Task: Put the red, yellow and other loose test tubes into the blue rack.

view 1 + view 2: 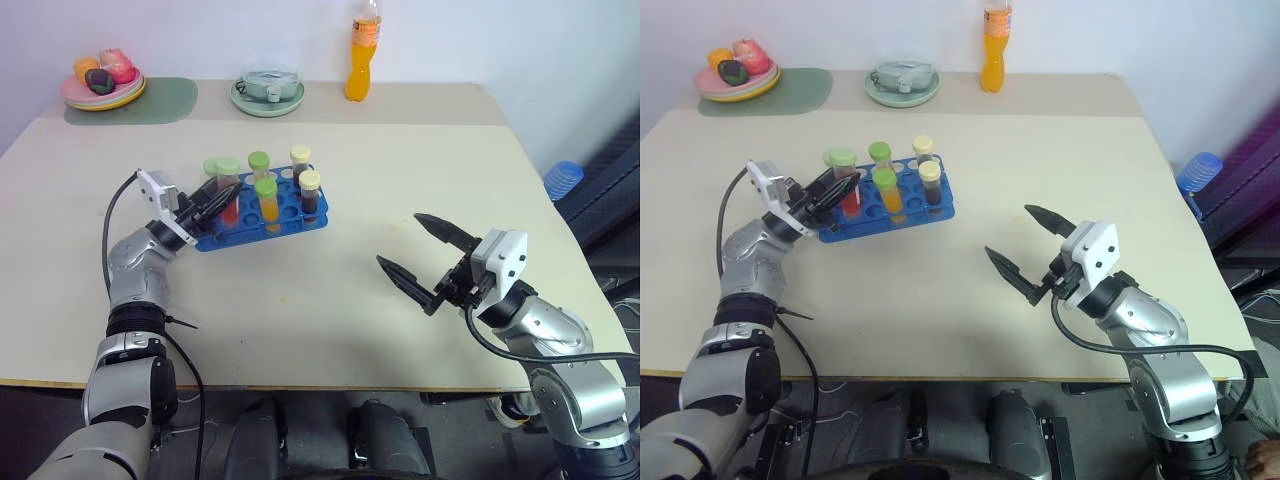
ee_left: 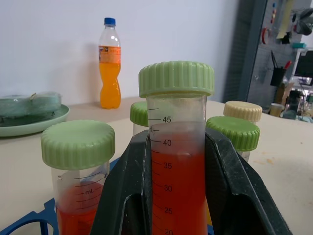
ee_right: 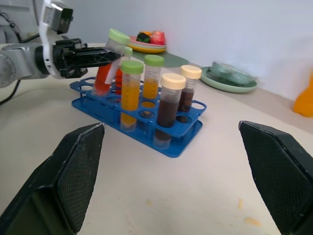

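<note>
Glossy plastic blue rack [image 1: 262, 222]; clear tubes, ribbed caps; matt table [image 1: 330, 300]

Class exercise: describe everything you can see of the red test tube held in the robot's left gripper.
The red test tube is clear plastic with printed volume marks and a ribbed pale green screw cap, holding red-orange liquid to about the 40 mark. The left gripper, shut on its body, holds it tilted over the blue rack, lower end down at a hole at the rack's left end, beside another red tube.
</note>
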